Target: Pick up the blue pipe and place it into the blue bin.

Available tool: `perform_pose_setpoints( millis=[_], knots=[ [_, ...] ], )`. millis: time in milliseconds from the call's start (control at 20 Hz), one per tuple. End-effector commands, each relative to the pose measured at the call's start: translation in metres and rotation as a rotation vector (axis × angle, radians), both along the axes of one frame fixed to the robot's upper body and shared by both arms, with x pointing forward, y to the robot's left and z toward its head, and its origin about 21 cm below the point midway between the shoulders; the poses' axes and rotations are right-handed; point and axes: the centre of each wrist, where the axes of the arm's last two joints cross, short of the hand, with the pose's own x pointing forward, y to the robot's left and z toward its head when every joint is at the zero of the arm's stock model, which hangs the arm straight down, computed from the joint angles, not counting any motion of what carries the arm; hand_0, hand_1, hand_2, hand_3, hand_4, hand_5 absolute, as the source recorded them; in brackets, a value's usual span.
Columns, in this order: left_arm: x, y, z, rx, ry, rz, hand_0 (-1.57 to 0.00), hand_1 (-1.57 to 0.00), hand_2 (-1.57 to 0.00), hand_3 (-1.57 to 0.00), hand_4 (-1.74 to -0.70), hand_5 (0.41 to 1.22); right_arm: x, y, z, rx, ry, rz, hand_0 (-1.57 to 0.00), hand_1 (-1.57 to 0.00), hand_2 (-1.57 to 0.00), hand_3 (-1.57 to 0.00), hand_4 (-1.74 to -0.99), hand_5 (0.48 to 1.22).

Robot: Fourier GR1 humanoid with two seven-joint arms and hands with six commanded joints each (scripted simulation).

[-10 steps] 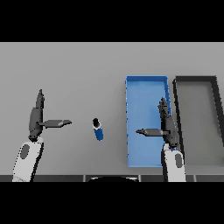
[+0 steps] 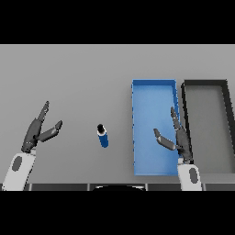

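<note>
The blue pipe [image 2: 103, 136] is a short blue cylinder with a dark end cap, lying on the grey table left of the blue bin [image 2: 143, 167]. My right hand [image 2: 180, 139] hovers over the bin's near right part, fingers straight and thumb spread, open and holding nothing. It is well to the right of the pipe. At the left side, my left hand [image 2: 36, 131] is also open, fingers pointing away from me, a fair way left of the pipe.
A dark grey bin [image 2: 226, 133] stands directly right of the blue bin, their long sides almost touching. The grey table [image 2: 69, 78] stretches wide behind and left of the pipe.
Both hands have shifted slightly; the left hand has tilted and drifted a little away from the pipe. The pipe and both bins have not moved.
</note>
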Motion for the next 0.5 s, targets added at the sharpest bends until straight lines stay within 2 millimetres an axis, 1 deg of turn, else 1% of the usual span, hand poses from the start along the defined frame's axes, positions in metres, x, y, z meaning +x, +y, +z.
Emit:
perform_pose_setpoints(
  millis=[0, 100, 200, 300, 350, 400, 450],
  knots=[
    [0.001, 0.000, -0.001, 0.007, 0.003, -0.015, 0.00, 0.00, 0.00, 0.00, -0.96, 0.592, -0.001, 0.001, 0.002, -0.011, 0.007, -0.003, 0.00, 0.00, 0.00, 0.00, -1.193, 0.622],
    [0.005, 0.004, 0.004, -0.006, 0.006, -0.043, 0.00, 0.00, 0.00, 0.00, -0.96, 0.594, -0.001, 0.003, 0.004, -0.009, 0.012, 0.000, 0.00, 0.00, 0.00, 0.00, -1.206, 0.625],
    [-0.001, 0.006, 0.003, -0.024, 0.006, -0.108, 0.00, 0.00, 0.00, 0.00, -0.97, 0.594, -0.004, 0.004, 0.006, -0.015, 0.010, 0.012, 0.00, 0.00, 0.00, 0.00, -1.197, 0.621],
    [-0.009, 0.005, 0.008, -0.016, 0.024, -0.189, 0.00, 0.00, 0.00, 0.00, -0.99, 0.573, -0.003, -0.004, 0.009, -0.037, -0.001, 0.010, 0.00, 0.00, 0.00, 0.00, -1.181, 0.619],
    [-0.013, 0.000, 0.009, -0.003, 0.052, -0.230, 0.00, 0.00, 0.00, 0.00, -1.01, 0.561, 0.002, -0.002, 0.009, -0.028, 0.009, 0.012, 0.00, 0.00, 0.00, 0.00, -1.180, 0.617],
    [-0.015, -0.004, 0.012, 0.000, 0.062, -0.267, 0.00, 0.00, 0.00, 0.00, -1.03, 0.549, 0.001, 0.000, 0.006, -0.027, 0.007, 0.016, 0.00, 0.00, 0.00, 0.00, -1.179, 0.616],
    [-0.021, -0.008, 0.009, 0.001, 0.083, -0.307, 0.00, 0.00, 0.00, 0.00, -1.05, 0.535, -0.001, 0.000, 0.007, -0.022, 0.005, 0.021, 0.00, 0.00, 0.00, 0.00, -1.176, 0.615]
  ],
)
